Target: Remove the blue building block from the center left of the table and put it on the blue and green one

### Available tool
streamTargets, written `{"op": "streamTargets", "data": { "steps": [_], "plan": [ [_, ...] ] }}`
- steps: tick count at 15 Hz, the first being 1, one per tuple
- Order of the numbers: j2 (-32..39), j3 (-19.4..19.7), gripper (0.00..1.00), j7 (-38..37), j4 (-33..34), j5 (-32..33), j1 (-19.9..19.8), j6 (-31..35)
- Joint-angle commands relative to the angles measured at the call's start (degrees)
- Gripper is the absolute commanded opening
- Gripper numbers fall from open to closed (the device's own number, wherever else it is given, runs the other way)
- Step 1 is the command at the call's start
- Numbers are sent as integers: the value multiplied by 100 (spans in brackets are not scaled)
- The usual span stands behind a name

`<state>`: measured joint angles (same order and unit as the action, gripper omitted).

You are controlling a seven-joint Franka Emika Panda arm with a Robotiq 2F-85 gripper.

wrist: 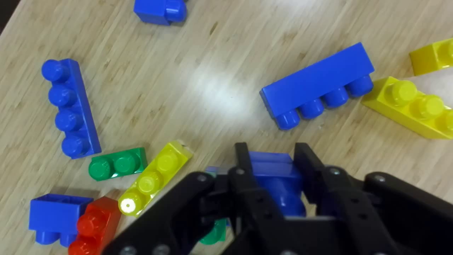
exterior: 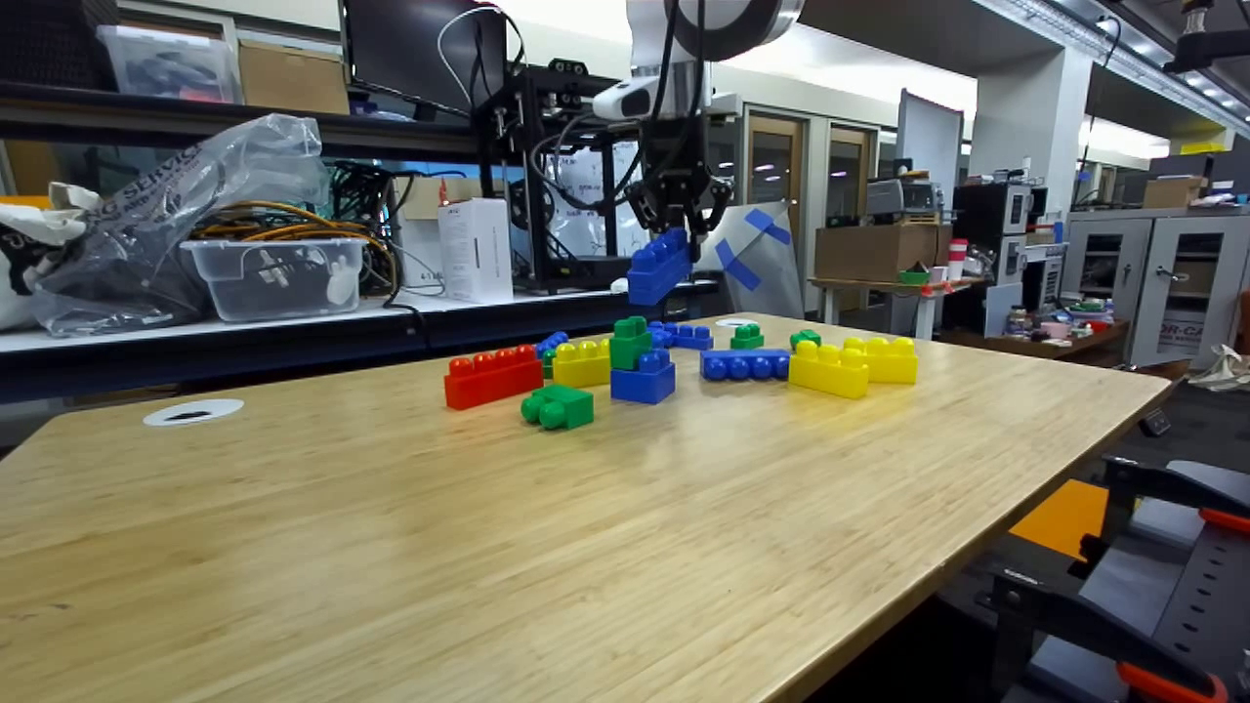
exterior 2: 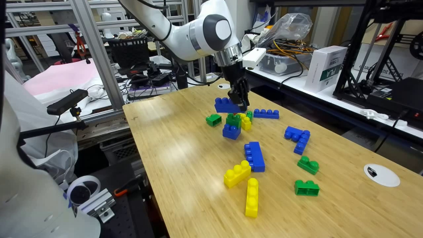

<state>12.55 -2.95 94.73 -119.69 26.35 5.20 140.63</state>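
A gripper (wrist: 271, 151) grasps the blue block (exterior: 658, 268), above and near the blue-and-green stack (exterior: 635, 362), and should square it before lowering gently.

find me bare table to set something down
In an exterior view, bare table runs from the front green brick to the picture's bottom; another patch lies between the red brick and white disc. Crowded: around the blue-and-green stack, with the blue block held above.
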Motion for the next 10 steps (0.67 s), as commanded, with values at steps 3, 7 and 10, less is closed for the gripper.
{"op": "streamTargets", "data": {
  "steps": [3,7,10],
  "plan": [
    [313,-195,11,1182,-148,-473,-307,711],
    [499,-273,11,1606,-164,-825,-382,673],
    [529,-282,11,1719,-163,-955,-380,665]
  ]
}}
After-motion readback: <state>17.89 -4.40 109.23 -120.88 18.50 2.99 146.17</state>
